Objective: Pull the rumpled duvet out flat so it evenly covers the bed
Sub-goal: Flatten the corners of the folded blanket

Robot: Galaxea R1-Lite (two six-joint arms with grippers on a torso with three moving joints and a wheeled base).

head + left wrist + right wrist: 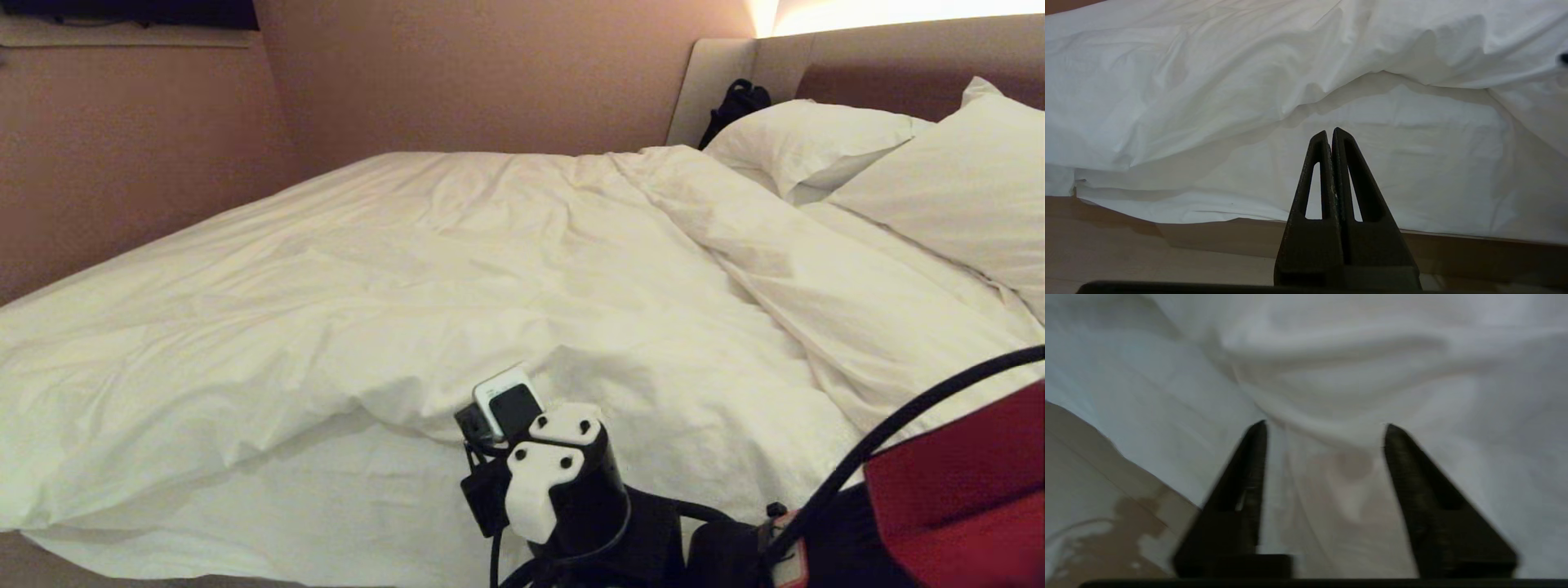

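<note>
The white duvet (457, 269) lies creased over most of the bed (343, 498), its near edge rumpled and lifted off the sheet. My right arm (539, 474) reaches in from the bottom right to that near edge, and its fingers are hidden there in the head view. In the right wrist view my right gripper (1325, 426) is open, fingers wide apart, with duvet cloth (1351, 355) just beyond the tips and nothing gripped. My left gripper (1329, 132) is shut and empty, parked low beside the bed and facing the duvet's overhang (1208, 81).
Two white pillows (808, 139) (963, 188) lean at the padded headboard (898, 57), with a black bag (735, 102) beside them. A wall runs along the bed's far side. Bare sheet (1412, 163) and the beige plinth and floor (1126, 253) show below the duvet.
</note>
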